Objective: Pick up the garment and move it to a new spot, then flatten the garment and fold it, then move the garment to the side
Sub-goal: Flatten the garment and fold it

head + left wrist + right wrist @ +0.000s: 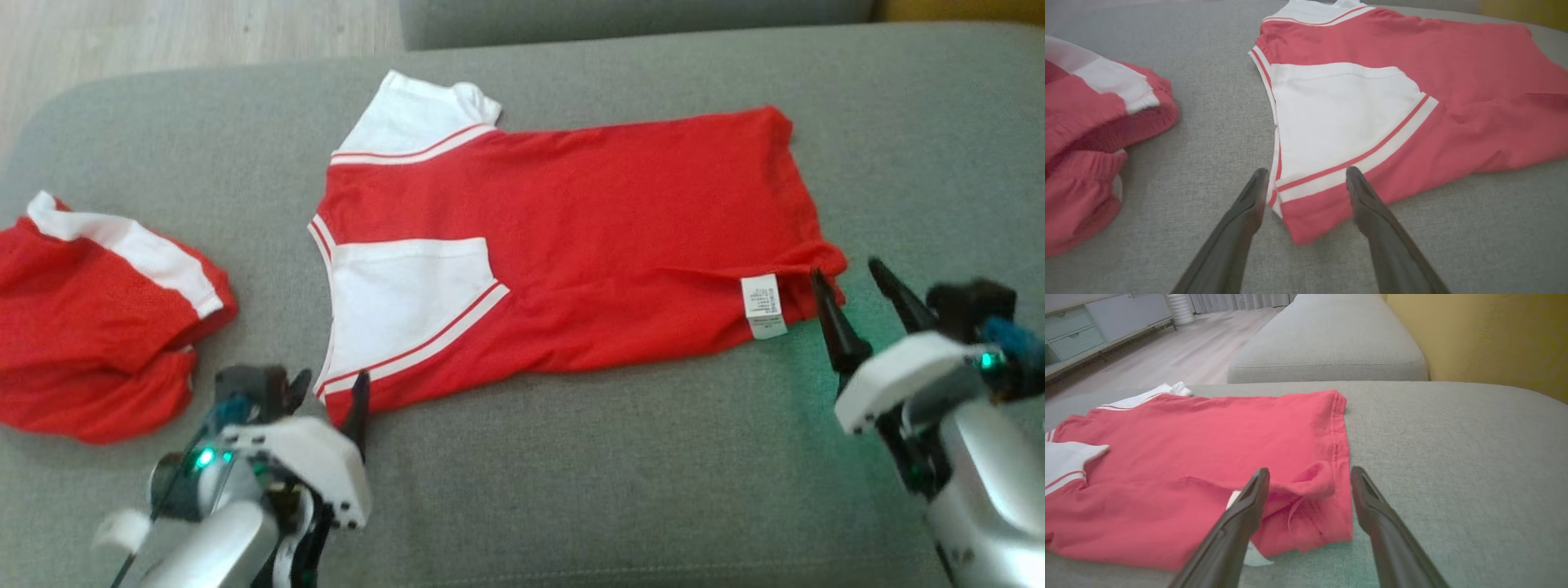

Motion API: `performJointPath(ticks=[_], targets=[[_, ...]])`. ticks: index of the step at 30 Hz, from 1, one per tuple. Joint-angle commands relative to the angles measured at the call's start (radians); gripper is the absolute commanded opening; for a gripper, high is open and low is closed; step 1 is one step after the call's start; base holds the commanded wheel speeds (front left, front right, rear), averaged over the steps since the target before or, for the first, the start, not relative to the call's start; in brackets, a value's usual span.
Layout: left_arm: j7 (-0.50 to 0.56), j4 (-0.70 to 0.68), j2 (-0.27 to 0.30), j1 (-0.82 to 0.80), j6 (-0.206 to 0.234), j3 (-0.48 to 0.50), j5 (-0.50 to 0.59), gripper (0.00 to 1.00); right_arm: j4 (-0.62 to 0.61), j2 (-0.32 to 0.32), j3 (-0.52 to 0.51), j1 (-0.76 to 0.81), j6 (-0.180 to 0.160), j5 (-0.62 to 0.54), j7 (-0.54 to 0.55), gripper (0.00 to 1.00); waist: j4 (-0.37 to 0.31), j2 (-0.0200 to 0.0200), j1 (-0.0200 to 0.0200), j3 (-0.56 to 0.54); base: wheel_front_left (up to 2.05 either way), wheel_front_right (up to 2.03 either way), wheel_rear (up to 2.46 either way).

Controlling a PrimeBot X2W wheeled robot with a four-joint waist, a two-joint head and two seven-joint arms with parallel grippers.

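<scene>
The garment (571,237) is a red T-shirt with white sleeves, lying folded lengthwise on the grey cushion (571,457), collar to the left and hem to the right. My left gripper (329,384) stands open at its near left corner. In the left wrist view the left gripper (1306,171) has its fingers on either side of the striped sleeve edge of the garment (1412,102). My right gripper (845,269) is open at the near right hem corner, beside the white label (763,306). In the right wrist view the right gripper (1310,470) straddles the rumpled hem of the garment (1208,449).
A second red piece with a white band (98,327) lies bunched at the cushion's left edge, also seen as a red heap (1086,143) in the left wrist view. Another grey cushion (1327,347) lies beyond, with a yellow wall (1486,335) to the right and wooden floor (1180,351) to the left.
</scene>
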Motion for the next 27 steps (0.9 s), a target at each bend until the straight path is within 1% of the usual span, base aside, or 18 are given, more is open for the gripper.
performJointPath(ticks=[1,4,7,9,12,15,18,21,27], targets=[[0.011,-0.005,0.012,-0.062,-0.006,0.032,-0.008,1.0,0.006,-0.016,0.023,-0.04,-0.001,-0.006,0.0,1.0,0.003,0.0,0.0,0.017,0.0,0.0,0.0],[0.029,0.029,-0.009,-0.084,-0.018,0.02,-0.015,1.0,0.11,-0.026,0.044,-0.091,-0.001,-0.031,0.026,1.0,0.013,0.0,0.0,0.035,0.0,0.0,0.0],[0.057,0.06,-0.02,-0.1,-0.035,0.006,-0.025,1.0,0.18,-0.023,0.064,-0.123,-0.001,-0.029,0.035,1.0,0.02,0.0,0.0,0.045,0.0,0.0,0.0],[0.074,0.075,-0.027,-0.108,-0.037,0.003,-0.033,1.0,0.215,-0.023,0.08,-0.138,-0.001,-0.017,0.037,1.0,0.022,0.0,0.0,0.051,0.0,0.0,0.0],[0.087,0.097,-0.033,-0.118,-0.026,0.008,-0.04,1.0,0.255,-0.026,0.102,-0.159,-0.001,-0.006,0.03,1.0,0.021,0.0,0.0,0.059,0.0,0.0,0.0],[0.097,0.109,-0.03,-0.127,0.006,0.029,-0.048,1.0,0.301,-0.024,0.115,-0.189,-0.001,0.004,0.015,1.0,0.018,0.0,0.0,0.068,0.0,0.0,0.0],[0.114,0.108,-0.022,-0.123,0.019,0.034,-0.055,1.0,0.327,-0.02,0.125,-0.203,-0.001,0.008,0.019,1.0,0.016,0.0,0.0,0.071,0.0,0.0,0.0],[0.135,0.093,-0.011,-0.114,0.035,0.042,-0.066,1.0,0.369,-0.014,0.141,-0.222,-0.001,0.019,0.025,1.0,0.015,0.0,0.0,0.07,0.0,0.0,0.0],[0.148,0.053,0.002,-0.079,0.064,0.066,-0.093,1.0,0.404,-0.008,0.171,-0.224,-0.001,0.046,0.02,1.0,0.01,0.0,0.0,0.052,0.0,0.0,0.0]])
